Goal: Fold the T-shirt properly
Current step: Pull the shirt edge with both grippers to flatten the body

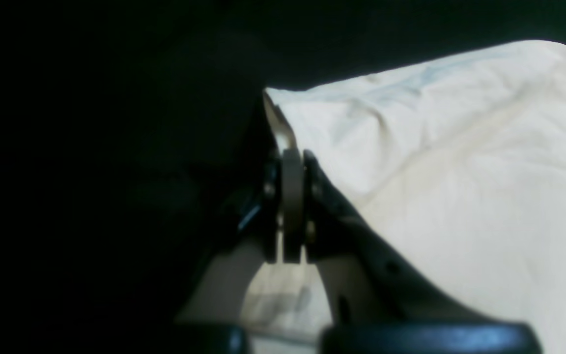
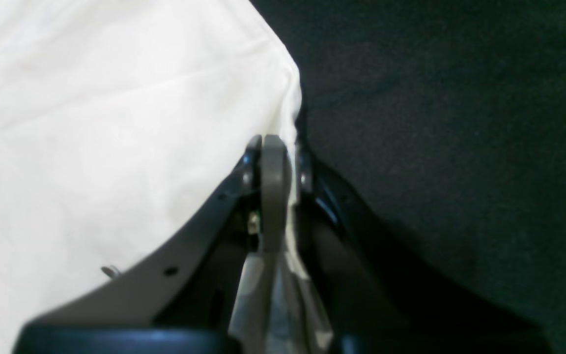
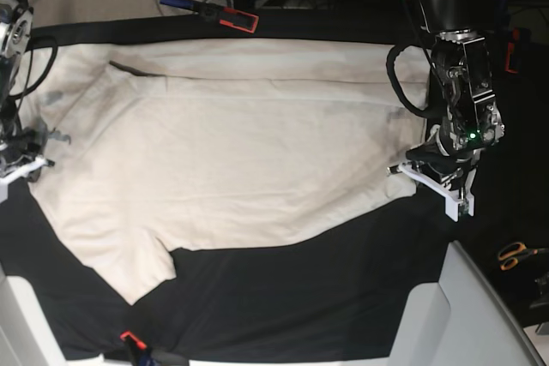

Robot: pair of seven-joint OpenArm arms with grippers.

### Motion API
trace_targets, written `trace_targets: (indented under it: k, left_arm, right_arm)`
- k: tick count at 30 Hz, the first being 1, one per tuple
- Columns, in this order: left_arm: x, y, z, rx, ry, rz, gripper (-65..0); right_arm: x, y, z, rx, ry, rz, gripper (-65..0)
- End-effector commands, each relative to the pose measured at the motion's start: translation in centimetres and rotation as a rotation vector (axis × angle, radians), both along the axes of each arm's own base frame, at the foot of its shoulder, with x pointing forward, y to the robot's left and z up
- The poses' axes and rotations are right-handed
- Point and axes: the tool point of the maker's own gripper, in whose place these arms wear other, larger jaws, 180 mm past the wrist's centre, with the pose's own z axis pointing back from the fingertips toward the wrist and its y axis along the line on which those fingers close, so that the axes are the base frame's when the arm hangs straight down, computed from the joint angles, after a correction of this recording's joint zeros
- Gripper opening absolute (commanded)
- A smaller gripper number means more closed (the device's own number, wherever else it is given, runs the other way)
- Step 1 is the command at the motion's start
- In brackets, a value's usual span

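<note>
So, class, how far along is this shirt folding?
Early on. Done: one fold lies along the far edge of the T-shirt. In hand: the left gripper and right gripper each pinch an opposite edge. Left: most cloth lies spread on the black table cloth.

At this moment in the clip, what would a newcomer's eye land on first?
The big cream cotton T-shirt spread across the black table cloth dominates the base view. Each arm pinches one side edge of it: the left claw at that view's right, the right claw at its left, both shut on cloth. Orange-handled scissors lie off to the right.
</note>
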Motion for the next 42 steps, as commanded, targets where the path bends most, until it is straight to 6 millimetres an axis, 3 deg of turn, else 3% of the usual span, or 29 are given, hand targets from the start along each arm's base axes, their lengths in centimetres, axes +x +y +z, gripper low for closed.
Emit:
trace_targets:
  k: [1, 7, 16, 20, 24, 30, 36, 39, 40, 42]
  left_arm:
    - [1.1, 0.5, 1.9, 0.019, -0.06, -0.005, -65.0]
    - [0.4, 0.5, 3.2, 0.046, -0.091, -0.018, -65.0]
    - [-1.8, 0.4, 3.1, 0.074, -0.079, -0.035, -65.0]
    - [-2.8, 0.3, 3.8, 0.091, -0.09, -0.048, -65.0]
    - [-3.9, 0.5, 3.2, 0.102, -0.066, -0.051, -65.0]
    - [-4.2, 0.7, 3.0, 0.104, -0.06, -0.048, -65.0]
    - [-5.4, 5.9, 3.5, 0.101, -0.07, 0.13, -65.0]
    - [-4.9, 7.5, 3.8, 0.101, -0.083, 0.179, -65.0]
    - [-5.0, 7.8, 3.6, 0.099, -0.076, 0.187, -60.6]
    - [-4.2, 8.0, 3.5, 0.095, -0.076, 0.177, -45.7]
  right_arm:
    - [1.8, -1.6, 2.6, -0.028, -0.08, -0.012, -65.0]
    - [1.4, -1.3, 4.6, -0.048, -0.176, -0.004, -65.0]
    - [-0.4, -1.0, 4.8, -0.087, -0.148, 0.038, -65.0]
    - [-1.7, -2.5, 5.4, -0.102, -0.167, -0.008, -65.0]
    - [-2.6, -2.1, 5.0, -0.102, -0.159, -0.003, -65.0]
    - [-3.2, -1.9, 4.5, -0.1, -0.146, -0.001, -65.0]
    - [-3.1, -1.8, 4.5, -0.1, -0.145, 0.0, -65.0]
    - [-3.1, -1.8, 4.5, -0.1, -0.145, 0.0, -65.0]
    - [-3.1, -1.8, 4.5, -0.1, -0.145, 0.0, -65.0]
    - [-3.1, -1.8, 4.5, -0.1, -0.145, 0.0, -64.8]
